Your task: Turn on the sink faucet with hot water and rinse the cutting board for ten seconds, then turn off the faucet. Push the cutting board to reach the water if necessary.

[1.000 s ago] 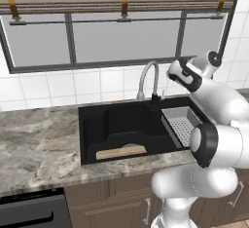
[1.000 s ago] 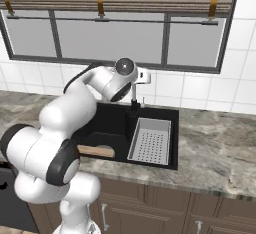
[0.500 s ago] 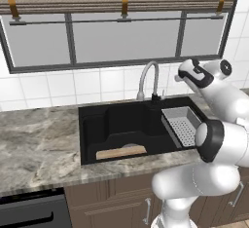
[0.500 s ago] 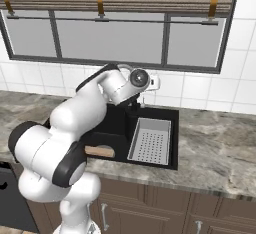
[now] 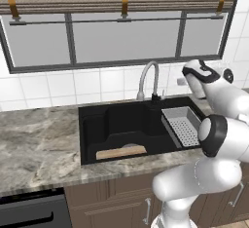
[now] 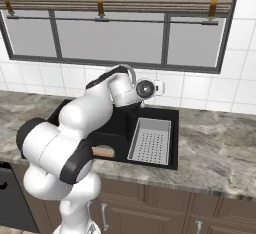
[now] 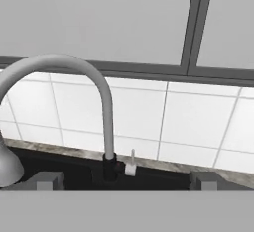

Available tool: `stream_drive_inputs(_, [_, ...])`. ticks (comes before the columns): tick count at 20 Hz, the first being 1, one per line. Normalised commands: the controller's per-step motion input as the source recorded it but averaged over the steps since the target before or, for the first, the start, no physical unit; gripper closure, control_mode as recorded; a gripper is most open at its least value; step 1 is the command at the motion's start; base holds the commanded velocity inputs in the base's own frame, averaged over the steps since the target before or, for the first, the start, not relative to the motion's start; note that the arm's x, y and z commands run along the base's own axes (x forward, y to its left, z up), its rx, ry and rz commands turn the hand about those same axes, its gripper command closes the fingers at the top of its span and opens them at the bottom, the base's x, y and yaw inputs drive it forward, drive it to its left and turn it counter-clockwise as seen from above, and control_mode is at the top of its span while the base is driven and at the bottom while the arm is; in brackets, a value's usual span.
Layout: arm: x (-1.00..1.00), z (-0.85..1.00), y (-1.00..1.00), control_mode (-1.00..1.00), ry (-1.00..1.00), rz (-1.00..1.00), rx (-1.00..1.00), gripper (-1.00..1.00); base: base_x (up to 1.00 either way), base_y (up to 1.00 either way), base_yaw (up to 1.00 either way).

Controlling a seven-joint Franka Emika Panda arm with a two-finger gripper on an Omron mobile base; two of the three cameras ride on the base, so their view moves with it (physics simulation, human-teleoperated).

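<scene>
The gripper (image 7: 126, 181) is open, its two fingertips (image 7: 47, 180) set wide apart low in the hand view. Beyond the gap stand the faucet's dark base and small handle (image 7: 130, 166), some way off and untouched. The silver gooseneck faucet (image 7: 101, 102) arches to the left. In the left base view my hand (image 5: 198, 75) hovers to the right of the faucet (image 5: 148, 76), above the black sink (image 5: 97, 124). The tan cutting board (image 5: 120, 151) lies at the basin's front edge, also seen as cutting board (image 6: 103, 151). No water shows at the spout.
A grey perforated tray (image 5: 182, 124) fills the sink's right part, below my hand. Grey marble counter (image 5: 39, 139) lies to the left and counter (image 6: 215, 148) to the right. White tiled wall and a window rise close behind the faucet.
My hand has drifted a little to the right, away from the spout, and has turned. The jaws stayed open. Board and faucet have not moved.
</scene>
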Motion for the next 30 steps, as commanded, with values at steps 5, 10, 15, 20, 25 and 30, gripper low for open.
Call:
stream_drive_inputs(5, [0.0,-0.36,-0.03,-1.0,-0.06,0.0,0.0,-1.0,0.0,0.0,0.0])
stream_drive_inputs(10, [0.0,-0.36,0.0,-1.0,-0.06,0.0,0.0,-1.0,0.0,0.0,0.0])
stream_drive_inputs(15, [0.0,-0.32,0.0,-1.0,-0.04,0.0,0.0,-1.0,0.0,0.0,0.0])
stream_drive_inputs(20, [0.03,-0.3,0.0,-1.0,-0.02,0.0,0.0,-1.0,0.0,0.0,0.0])
stream_drive_inputs(25, [0.0,-0.25,0.0,-1.0,-0.01,0.0,0.0,-1.0,0.0,0.0,0.0])
stream_drive_inputs(30, [0.06,-0.18,0.0,-1.0,0.0,0.0,0.0,-1.0,0.0,0.0,0.0])
